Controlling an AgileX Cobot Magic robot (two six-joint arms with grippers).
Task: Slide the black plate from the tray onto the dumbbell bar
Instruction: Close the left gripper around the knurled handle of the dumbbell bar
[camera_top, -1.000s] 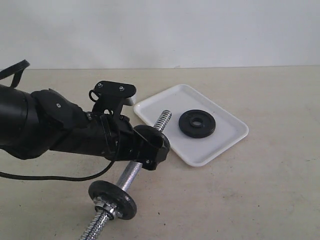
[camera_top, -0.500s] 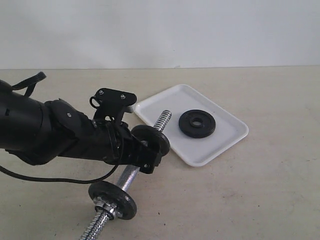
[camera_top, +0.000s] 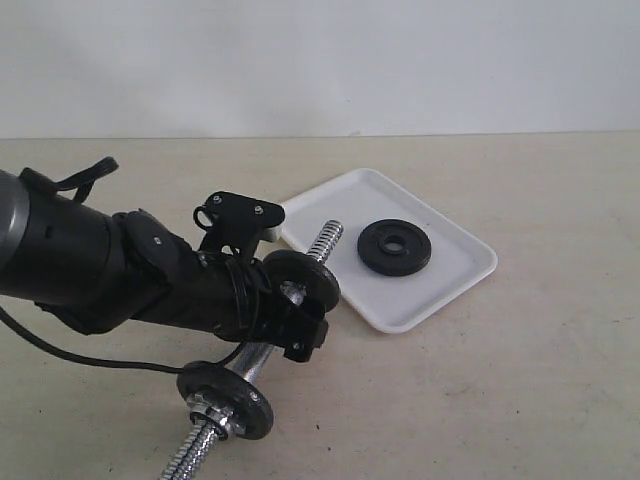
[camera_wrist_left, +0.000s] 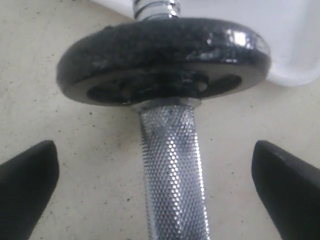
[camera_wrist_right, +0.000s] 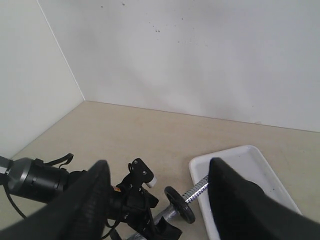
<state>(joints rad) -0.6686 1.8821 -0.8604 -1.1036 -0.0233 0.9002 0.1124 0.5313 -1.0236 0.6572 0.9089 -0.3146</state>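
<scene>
The thick black plate sits threaded on the dumbbell bar, just short of the tray's near edge. In the left wrist view the plate stands on the knurled bar, its recessed ring facing me. My left gripper is open; its fingers straddle the bar below the plate without touching either. The right gripper is open and high above the scene, looking down on the plate. It is out of the exterior view.
The white tray holds another black disc with a centre hole. Lower on the bar is a black disc backed by a silver nut. A black cable hangs from the arm at the left. A white wall stands behind.
The left gripper has drawn back down the bar, away from the plate, and the arm has swung a little to the right. The plate stays on the bar.
</scene>
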